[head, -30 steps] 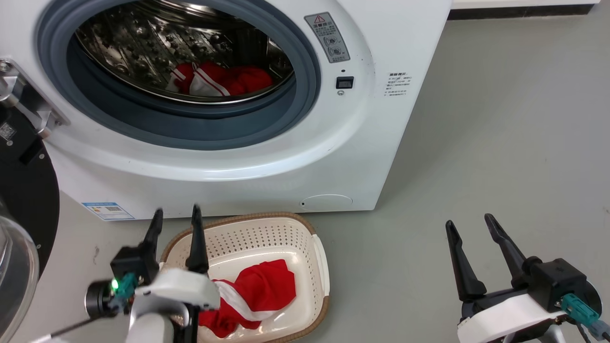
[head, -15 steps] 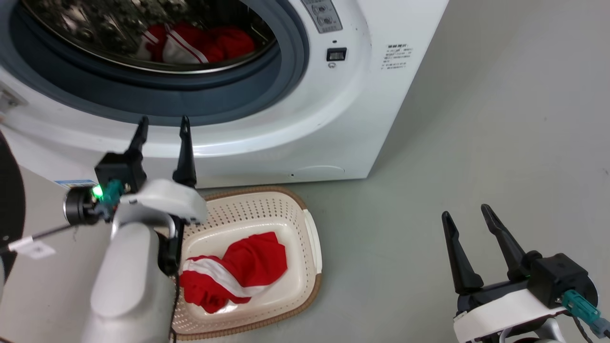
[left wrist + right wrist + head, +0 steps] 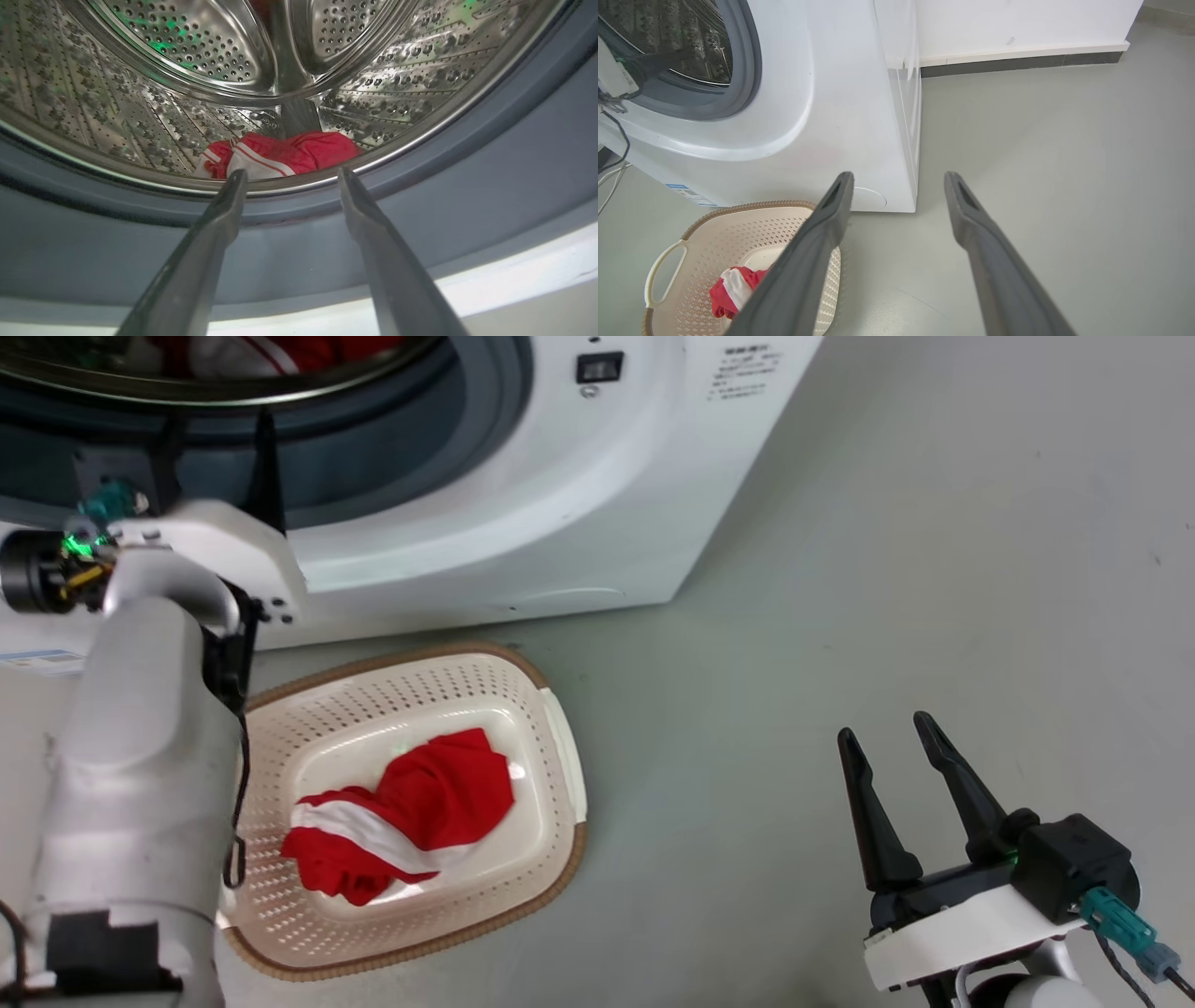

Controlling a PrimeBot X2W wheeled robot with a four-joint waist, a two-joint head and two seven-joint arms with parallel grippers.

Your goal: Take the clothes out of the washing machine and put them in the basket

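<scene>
- Change: within the last second the left tool (image 3: 290, 176) went forward from above the basket (image 3: 392, 660) to the mouth of the machine (image 3: 560, 504). The head camera also tilted down, so the shift of the whole picture is not a move of the things.
- The left tool is open, its 2 fingers well apart, and it holds nothing. Its tips are at the grey seal (image 3: 467, 186) and point into the drum (image 3: 187, 60).
- The clothes (image 3: 401, 807) are in 2 places: 1 red piece with a white band lies in the basket, and the second piece (image 3: 289, 154) lies at the bottom of the drum, just behind the tips and not yet touched.
- The right tool (image 3: 885, 733) is also open and empty, above the floor (image 3: 840, 569), well apart from the basket, as before.
- Meaning, as I judge it: 1 transfer is done and the next reach has begun. The task is about half done, if nothing more hides deeper in the drum.
- The tips must pass over the seal lip before they close on the cloth.
</scene>
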